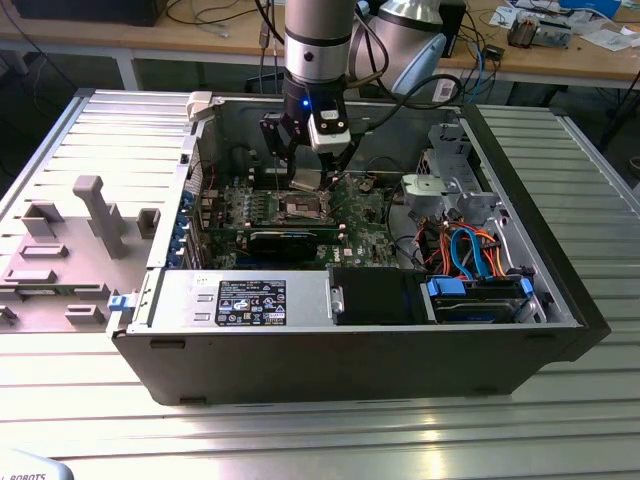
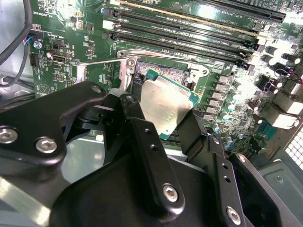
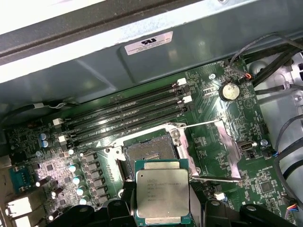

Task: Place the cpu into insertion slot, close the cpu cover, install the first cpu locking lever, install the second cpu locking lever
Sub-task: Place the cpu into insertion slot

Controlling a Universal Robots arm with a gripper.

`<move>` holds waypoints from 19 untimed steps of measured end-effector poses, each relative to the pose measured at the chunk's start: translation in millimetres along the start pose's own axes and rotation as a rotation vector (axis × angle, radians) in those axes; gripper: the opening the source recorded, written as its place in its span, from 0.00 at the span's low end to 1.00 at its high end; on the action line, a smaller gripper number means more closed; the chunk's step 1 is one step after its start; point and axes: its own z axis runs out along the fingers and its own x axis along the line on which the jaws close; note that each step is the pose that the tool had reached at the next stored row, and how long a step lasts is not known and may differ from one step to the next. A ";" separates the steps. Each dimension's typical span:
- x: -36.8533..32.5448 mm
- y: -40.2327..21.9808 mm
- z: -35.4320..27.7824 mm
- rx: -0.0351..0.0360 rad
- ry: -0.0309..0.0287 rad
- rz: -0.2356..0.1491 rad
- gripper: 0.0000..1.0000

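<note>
gripper (image 2: 161,112): black fingers (image 2: 142,137) clamped on two opposite edges of the cpu; in the exterior view it (image 1: 305,172) hangs inside the case over the board
cpu (image 2: 166,105): silver-grey top up, held tilted, one corner over the slot's rim; not seated. In the first wrist view (image 3: 162,191) it overlaps the slot's edge. Contact with the slot: can't tell
insertion slot (image 3: 147,152): dark recess, contact field exposed, silvery frame around it; also seen past the cpu in the second wrist view (image 2: 163,72)
lever rods (image 3: 203,124): two thin silvery rods lying over the green board beside the slot
computer case (image 1: 350,352): open side up, on the ribbed metal table (image 1: 400,430)
case contents: green motherboard (image 1: 360,215) in the middle, black card (image 1: 290,243) just beside the slot, labelled power supply (image 1: 250,300) along the near wall, drive bay with blue and orange cables (image 1: 470,250) at the exterior view's right
memory slots (image 3: 128,113): long, black, in rows between slot and case wall
grey fixture tray (image 1: 60,250): outside the case, exterior view's left
</note>
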 end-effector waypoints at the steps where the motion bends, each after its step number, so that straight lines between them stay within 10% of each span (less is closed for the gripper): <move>1: 0.0 0.0 0.0 0.0000 -0.0001 0.002 0.55; 19: 0.0 0.0 0.1 0.0005 -0.0004 0.032 0.55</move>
